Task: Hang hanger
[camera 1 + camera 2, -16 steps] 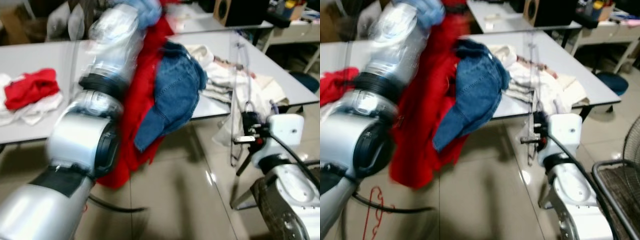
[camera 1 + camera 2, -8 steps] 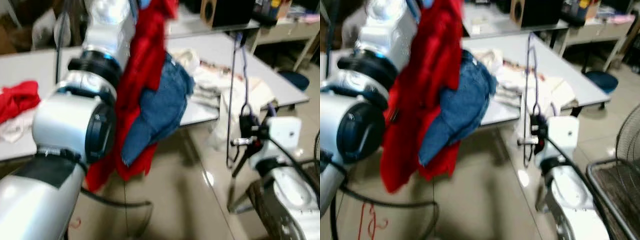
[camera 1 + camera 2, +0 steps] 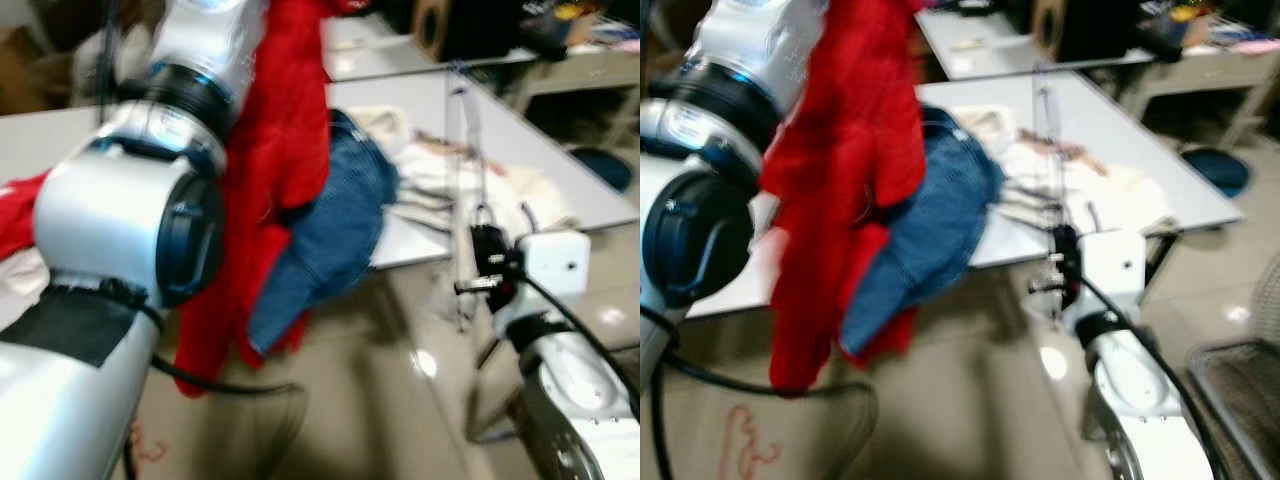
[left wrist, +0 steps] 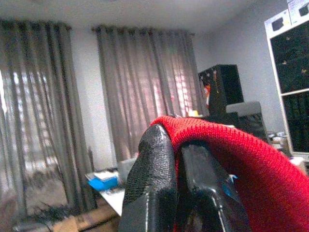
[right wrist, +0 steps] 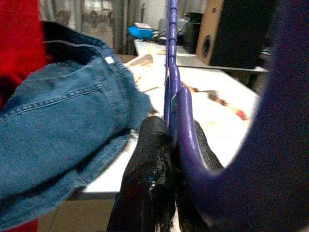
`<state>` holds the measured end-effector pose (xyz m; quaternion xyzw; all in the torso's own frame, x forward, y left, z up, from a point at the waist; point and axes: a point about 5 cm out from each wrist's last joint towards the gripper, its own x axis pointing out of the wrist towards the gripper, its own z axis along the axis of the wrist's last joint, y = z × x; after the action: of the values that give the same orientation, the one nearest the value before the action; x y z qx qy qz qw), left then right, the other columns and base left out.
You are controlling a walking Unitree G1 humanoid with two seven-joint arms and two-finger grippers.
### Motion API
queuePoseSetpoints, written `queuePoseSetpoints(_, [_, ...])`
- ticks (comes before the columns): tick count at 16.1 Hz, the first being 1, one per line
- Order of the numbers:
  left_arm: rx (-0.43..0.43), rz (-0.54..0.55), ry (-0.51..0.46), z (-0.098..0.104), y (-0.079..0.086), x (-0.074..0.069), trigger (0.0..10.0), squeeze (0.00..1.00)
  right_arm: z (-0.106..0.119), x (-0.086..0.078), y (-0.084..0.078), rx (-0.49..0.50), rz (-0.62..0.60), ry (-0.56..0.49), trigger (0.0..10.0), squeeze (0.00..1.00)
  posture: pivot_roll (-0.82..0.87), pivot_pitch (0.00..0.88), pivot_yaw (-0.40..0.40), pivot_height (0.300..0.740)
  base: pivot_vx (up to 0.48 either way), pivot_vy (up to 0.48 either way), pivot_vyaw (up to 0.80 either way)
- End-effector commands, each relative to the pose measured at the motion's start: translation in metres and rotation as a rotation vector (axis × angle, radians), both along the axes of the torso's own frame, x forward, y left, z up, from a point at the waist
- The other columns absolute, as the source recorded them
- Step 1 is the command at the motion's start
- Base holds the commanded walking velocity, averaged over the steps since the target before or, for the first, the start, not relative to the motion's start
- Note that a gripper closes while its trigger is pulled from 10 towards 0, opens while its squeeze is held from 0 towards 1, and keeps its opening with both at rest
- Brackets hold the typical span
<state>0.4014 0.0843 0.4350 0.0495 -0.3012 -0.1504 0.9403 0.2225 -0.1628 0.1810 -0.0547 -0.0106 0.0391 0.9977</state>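
My left arm point(image 3: 150, 210) is raised high. Its gripper point(image 4: 176, 140) is shut on a red knitted garment point(image 3: 270, 170), which hangs down in front of the table. The same red garment point(image 4: 231, 154) drapes over the black fingers point(image 4: 149, 183). My right gripper point(image 3: 485, 255) is lower on the right, shut on a thin purple hanger point(image 3: 462, 150) that stands upright. Up close, the purple hanger point(image 5: 172, 72) is pinched between the fingertips at the right gripper point(image 5: 171, 128). The pictures are blurred.
Blue jeans point(image 3: 330, 240) hang off the front edge of a grey table point(image 3: 520, 130), behind the red garment. Pale clothes point(image 3: 450, 175) lie on that table and a speaker point(image 3: 440, 25) stands behind. A black cable point(image 3: 220, 385) and a red hanger point(image 3: 745, 440) lie on the floor.
The whole picture has swung, so the camera moved. My left arm has come closer to the camera with the red garment still held high. The right gripper keeps the hanger.
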Motion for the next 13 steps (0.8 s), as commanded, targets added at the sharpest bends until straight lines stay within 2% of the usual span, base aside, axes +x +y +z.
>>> queuePoseSetpoints(1, [-0.033,0.034,-0.041,0.013,0.018,-0.003,10.0,0.0,0.002,-0.001,0.008,0.013,0.022,-0.011,10.0,0.0,-0.1,0.0,0.071,0.74,0.334,0.0,0.8])
queuePoseSetpoints(4, [-0.025,0.024,-0.031,0.007,0.014,-0.001,10.0,0.0,0.002,-0.003,0.007,0.08,-0.004,-0.027,10.0,0.0,-0.1,0.0,0.071,0.74,0.365,0.0,0.19])
queuePoseSetpoints(8, [-0.042,0.002,-0.026,0.006,0.013,-0.001,10.0,0.0,0.003,-0.003,0.007,0.072,-0.001,-0.029,10.0,0.0,-0.1,0.0,0.064,0.74,0.388,0.0,0.0])
queuePoseSetpoints(9, [-0.042,-0.005,-0.004,-0.001,0.013,0.001,10.0,0.0,0.003,-0.003,0.007,0.069,0.0,-0.03,10.0,0.0,-0.1,0.0,0.066,0.74,0.341,0.0,0.0])
queuePoseSetpoints(11, [0.017,-0.039,0.177,-0.071,0.014,0.018,10.0,0.0,0.003,-0.004,0.009,0.071,0.006,-0.034,10.0,0.0,-0.1,0.0,0.069,0.74,0.0,0.0,0.0])
queuePoseSetpoints(12, [0.041,-0.035,0.208,-0.083,0.014,0.019,10.0,0.0,0.003,-0.004,0.009,0.071,0.007,-0.034,10.0,0.0,-0.09,0.0,0.068,0.74,0.0,0.0,0.0])
queuePoseSetpoints(13, [0.122,-0.045,0.33,-0.137,0.015,0.022,10.0,0.0,0.003,-0.005,0.009,0.076,0.013,-0.031,10.0,0.0,-0.08,0.0,0.058,0.74,0.0,0.0,0.0])
